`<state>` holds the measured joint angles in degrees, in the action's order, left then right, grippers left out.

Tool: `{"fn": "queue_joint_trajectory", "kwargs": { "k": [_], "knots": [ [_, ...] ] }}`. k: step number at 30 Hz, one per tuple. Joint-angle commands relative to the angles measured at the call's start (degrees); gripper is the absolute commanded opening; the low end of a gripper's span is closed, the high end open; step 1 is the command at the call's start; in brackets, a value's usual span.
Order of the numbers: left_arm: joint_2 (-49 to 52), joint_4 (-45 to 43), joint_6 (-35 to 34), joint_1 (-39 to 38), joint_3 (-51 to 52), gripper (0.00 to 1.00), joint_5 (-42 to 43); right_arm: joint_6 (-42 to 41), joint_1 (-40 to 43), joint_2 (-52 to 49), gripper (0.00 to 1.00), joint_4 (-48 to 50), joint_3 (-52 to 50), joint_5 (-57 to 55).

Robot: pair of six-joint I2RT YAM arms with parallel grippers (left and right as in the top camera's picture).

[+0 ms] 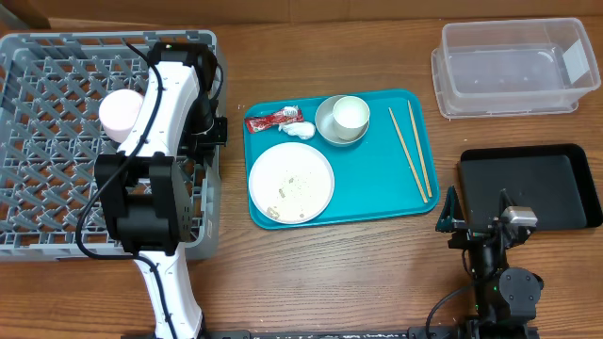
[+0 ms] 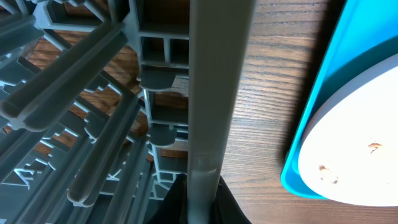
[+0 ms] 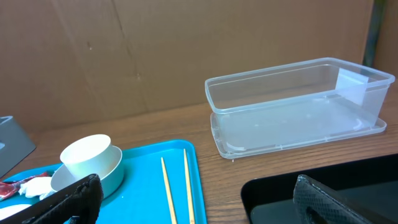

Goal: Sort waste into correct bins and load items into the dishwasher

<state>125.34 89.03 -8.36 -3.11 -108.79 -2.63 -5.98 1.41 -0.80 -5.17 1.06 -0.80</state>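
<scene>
L pincer [image 1: 215,129] clamped on rack [image 1: 38,188] wall, centre-left. R pincer [image 3: 196,196] wide open, empty. Risk: rack shoved frame-right hits teal tray [image 1: 377,202], jolts plate [image 1: 301,169] scraps [image 1: 276,195].

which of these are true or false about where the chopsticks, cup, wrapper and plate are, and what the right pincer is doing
1. The chopsticks lie on the teal tray. True.
2. The cup stands inside the bowl. True.
3. The wrapper is in the clear tub. False: the tub looks empty, and the wrapper lies on the teal tray.
4. The plate is loaded in the rack. False: the plate sits on the teal tray, with scraps on it.
5. The right pincer grips a chopstick. False: it is open and holds nothing.
</scene>
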Motion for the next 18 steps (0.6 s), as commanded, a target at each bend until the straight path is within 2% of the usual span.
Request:
{"fn": "queue_joint_trajectory", "kwargs": {
  "k": [1,3,5,6,11,16,18],
  "knots": [
    [4.3,0.7,-1.9,1.2,2.8,0.06,-1.9,-0.2,0.2,0.6,1.00,0.3,-0.6,0.1],
    [4.3,0.7,-1.8,1.2,2.8,0.36,-1.9,-0.2,0.2,0.6,1.00,0.3,-0.6,0.1],
    [4.3,0.6,-1.1,1.2,2.8,0.82,-1.9,-0.2,0.2,0.6,1.00,0.3,-0.6,0.1],
    [4.3,0.6,-0.8,1.2,2.8,0.89,-1.9,-0.2,0.2,0.6,1.00,0.3,-0.6,0.1],
    [4.3,2.2,-0.8,1.2,-0.2,0.93,-1.8,-0.2,0.2,0.6,1.00,0.3,-0.6,0.1],
    [4.3,7.8,-0.8,1.2,-9.5,0.96,-1.1,-0.2,0.2,0.6,1.00,0.3,-0.6,0.1],
    [3.3,7.8,-0.3,1.2,-12.5,0.98,1.9,-0.2,0.2,0.6,1.00,0.3,-0.6,0.1]
  ]
}}
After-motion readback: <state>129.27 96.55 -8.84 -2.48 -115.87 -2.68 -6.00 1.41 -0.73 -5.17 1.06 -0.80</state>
